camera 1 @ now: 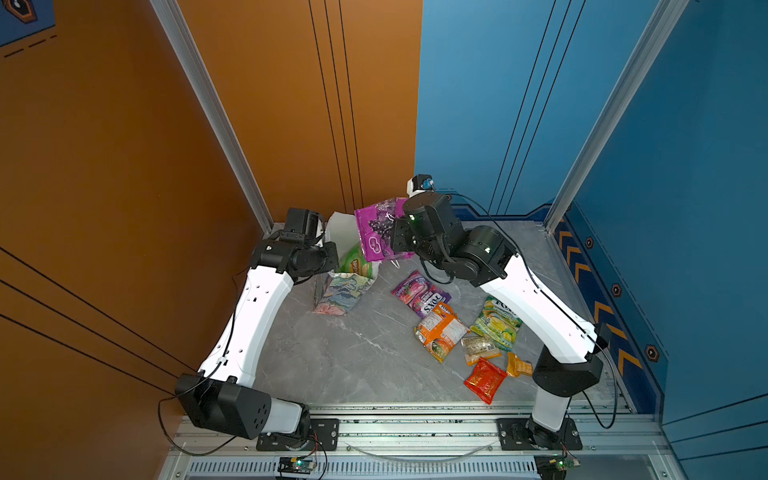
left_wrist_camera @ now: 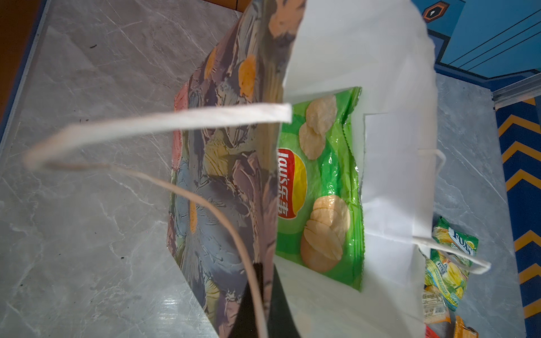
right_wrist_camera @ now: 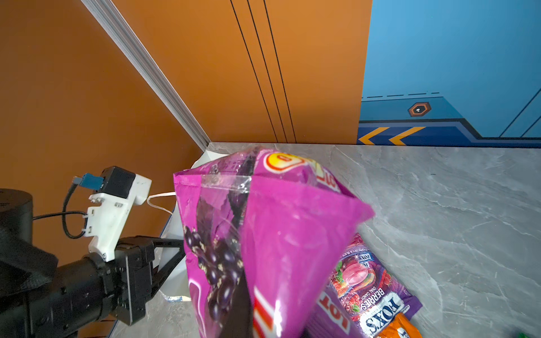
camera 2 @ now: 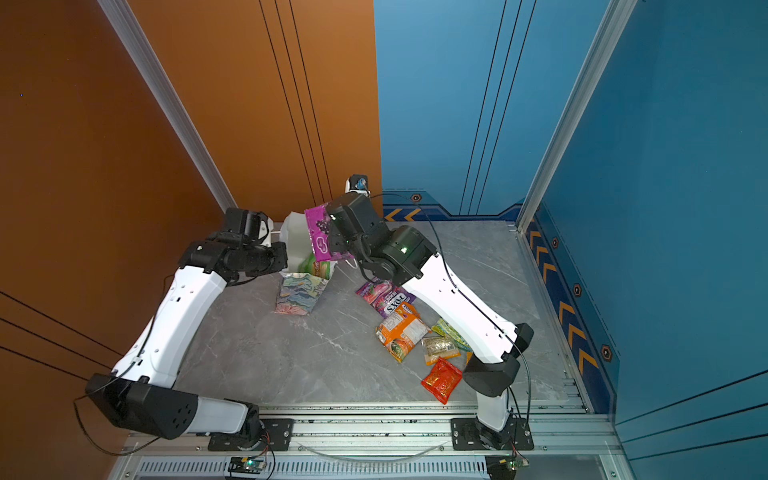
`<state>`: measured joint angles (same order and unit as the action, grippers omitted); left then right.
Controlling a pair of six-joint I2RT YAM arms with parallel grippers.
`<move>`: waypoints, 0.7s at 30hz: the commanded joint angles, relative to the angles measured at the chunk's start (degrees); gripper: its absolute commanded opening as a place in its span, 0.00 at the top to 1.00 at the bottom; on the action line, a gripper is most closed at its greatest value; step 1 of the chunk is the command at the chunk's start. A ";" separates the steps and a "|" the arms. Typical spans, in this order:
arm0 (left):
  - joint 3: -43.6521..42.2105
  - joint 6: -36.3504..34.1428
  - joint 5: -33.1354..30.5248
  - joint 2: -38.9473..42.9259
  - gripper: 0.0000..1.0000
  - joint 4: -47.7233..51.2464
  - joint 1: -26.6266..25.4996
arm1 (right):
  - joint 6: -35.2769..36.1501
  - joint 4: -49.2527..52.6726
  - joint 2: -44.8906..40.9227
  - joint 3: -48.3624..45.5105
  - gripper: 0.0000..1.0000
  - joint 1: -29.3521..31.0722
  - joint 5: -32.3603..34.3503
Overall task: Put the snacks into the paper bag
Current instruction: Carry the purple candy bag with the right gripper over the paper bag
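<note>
Purple packet [camera 1: 376,232] held over the open paper bag [camera 1: 343,293]
The right gripper [right_wrist_camera: 247,304] is clamped on the glossy purple packet, printed with dark grapes, just above centre in both top views. The left gripper [left_wrist_camera: 265,298] pinches the bag's wall. The paper bag is floral outside and white inside, with a green crisp packet [left_wrist_camera: 319,187] in it. Loose packets [camera 1: 440,332] lie lower right.

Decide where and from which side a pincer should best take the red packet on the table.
Probably its near end seal, from above: the red packet lies flat, its middle looks puffed, and the tan packet and small orange packet crowd its far end.
</note>
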<state>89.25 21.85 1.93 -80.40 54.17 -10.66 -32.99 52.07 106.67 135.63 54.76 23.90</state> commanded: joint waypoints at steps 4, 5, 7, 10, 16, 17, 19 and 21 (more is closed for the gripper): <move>-0.81 -1.07 2.15 2.02 1.00 -2.93 -0.78 | -1.26 -5.13 2.08 3.96 1.00 0.26 -0.14; -0.99 -1.10 2.39 2.30 1.00 -3.21 -0.78 | -1.52 -5.31 2.72 4.22 1.00 0.23 0.34; -1.01 -1.17 2.88 2.44 1.00 -3.43 -0.81 | -1.64 -5.49 4.20 4.62 1.00 0.40 1.26; -0.90 -1.35 3.30 2.27 1.00 -3.44 -1.12 | -2.06 -5.21 6.63 5.49 1.00 0.61 1.52; -0.79 -1.86 3.50 1.98 1.00 -3.43 -2.27 | -2.98 -3.97 9.37 6.15 1.00 1.27 2.32; -0.79 -1.98 3.41 1.91 1.00 -3.46 -2.57 | -3.04 -3.83 9.68 6.13 1.00 1.31 2.78; -0.75 -2.17 3.39 1.78 1.00 -3.42 -2.87 | -2.72 -3.58 10.28 6.22 1.00 1.25 3.26; -0.74 -2.29 3.43 1.56 1.00 -3.36 -2.88 | -2.43 -2.83 11.03 6.87 1.00 1.20 3.67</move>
<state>88.49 20.75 4.36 -79.81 53.32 -13.21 -34.54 52.03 118.74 138.87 55.88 24.29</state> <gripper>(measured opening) 0.048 0.093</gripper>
